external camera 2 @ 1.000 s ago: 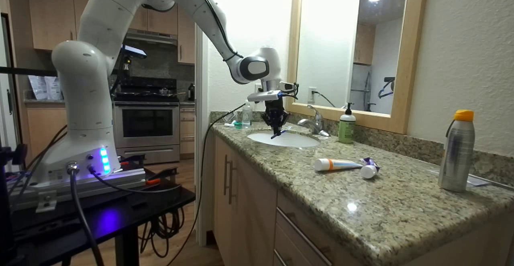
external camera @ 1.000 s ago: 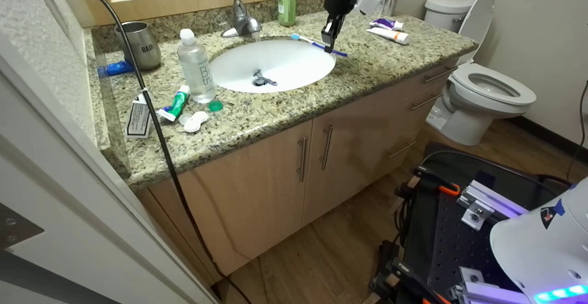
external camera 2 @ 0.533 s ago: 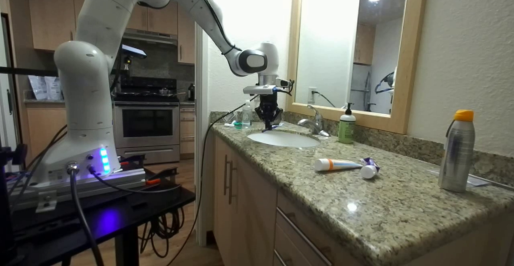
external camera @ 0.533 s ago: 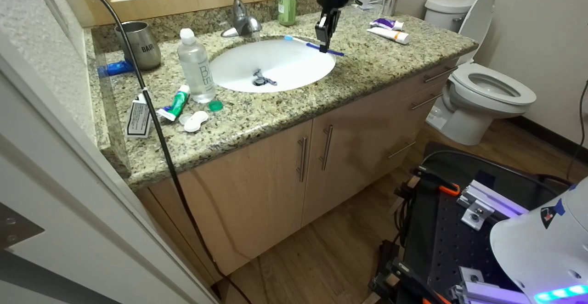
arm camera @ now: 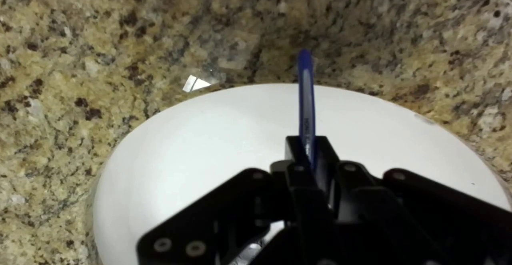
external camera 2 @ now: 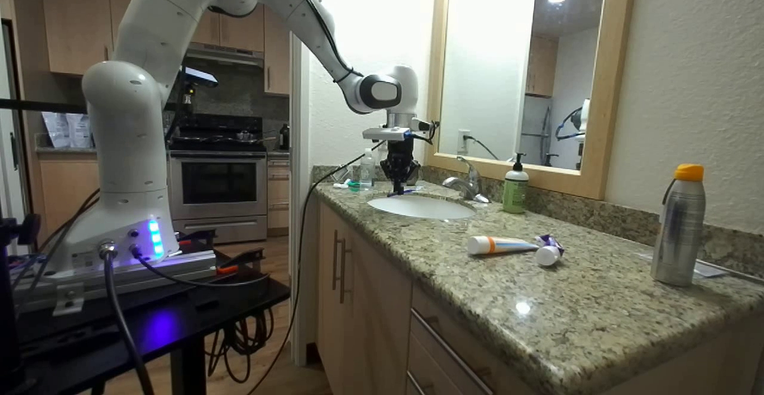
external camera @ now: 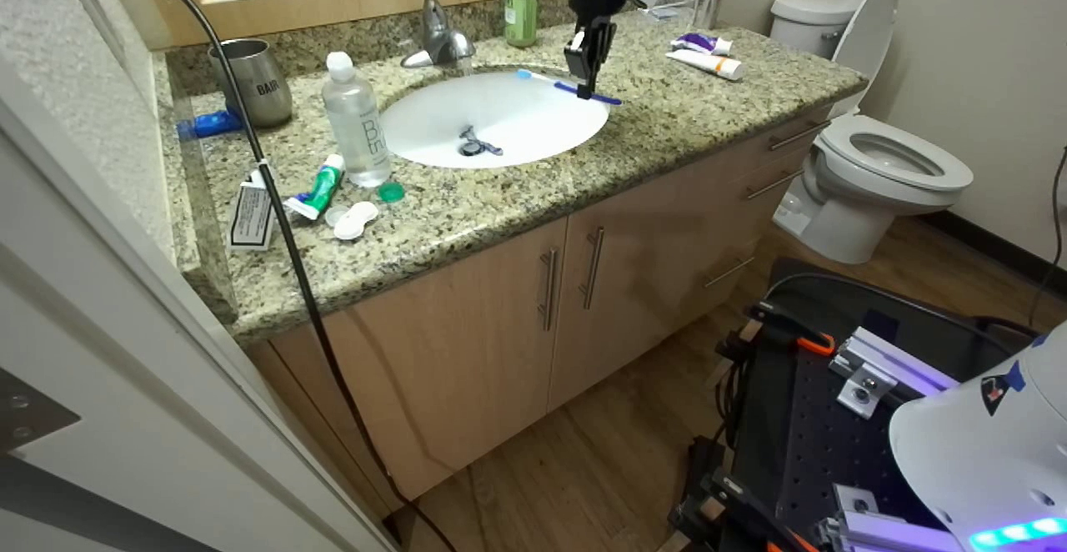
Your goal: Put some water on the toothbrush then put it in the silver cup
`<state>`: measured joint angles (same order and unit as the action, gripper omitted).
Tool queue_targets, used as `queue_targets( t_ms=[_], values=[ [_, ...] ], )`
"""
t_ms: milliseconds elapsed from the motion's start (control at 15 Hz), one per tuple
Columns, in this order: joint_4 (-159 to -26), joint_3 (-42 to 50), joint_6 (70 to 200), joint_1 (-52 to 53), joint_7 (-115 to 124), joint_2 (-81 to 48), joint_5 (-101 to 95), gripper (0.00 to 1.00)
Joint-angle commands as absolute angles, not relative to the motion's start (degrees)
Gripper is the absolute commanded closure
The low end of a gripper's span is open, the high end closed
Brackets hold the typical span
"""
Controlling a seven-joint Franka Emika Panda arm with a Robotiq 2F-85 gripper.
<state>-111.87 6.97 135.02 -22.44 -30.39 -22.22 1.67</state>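
granite counter [external camera: 483,198] | upright: silver cup [external camera: 271,104], clear bottle [external camera: 358,122], green soap bottle [external camera: 521,14] | lying close together: 2 tubes [external camera 2: 500,244]

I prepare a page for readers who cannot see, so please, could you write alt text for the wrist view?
A black gripper is closed on a toothbrush, its blue handle pointing toward the top of the picture. Behind them is a white rounded sink basin, partly cut off by the frame, with a speckled brown counter around it.
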Motion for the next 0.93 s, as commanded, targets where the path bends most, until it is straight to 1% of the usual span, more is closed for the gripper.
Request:
queue_targets(
  t_ms=[0,200,267,533,600,733,800,867],
  values=[
    [-101.6,6.9,127.2,-20.4,-24.1,-29.7,2.4,0.97],
    [-95.3,5.3,123.3,-19.9,-21.3,-33.3,4.9,0.97],
    [-93.6,5.2,123.9,-19.5,-19.9,-34.2,5.3,0.97],
    [-92.2,6.6,132.4,-17.8,-14.2,-35.3,4.1,0.97],
    [-93.2,5.4,129.3,-18.6,-16.6,-34.2,4.6,0.89],
    [-92.8,5.7,131.1,-18.5,-15.2,-34.4,4.5,0.89],
    [-92.8,5.8,131.2,-18.5,-15.0,-34.5,4.5,0.97],
    [-92.1,6.0,130.1,-18.4,-14.4,-35.1,4.4,0.97]
  ],
)
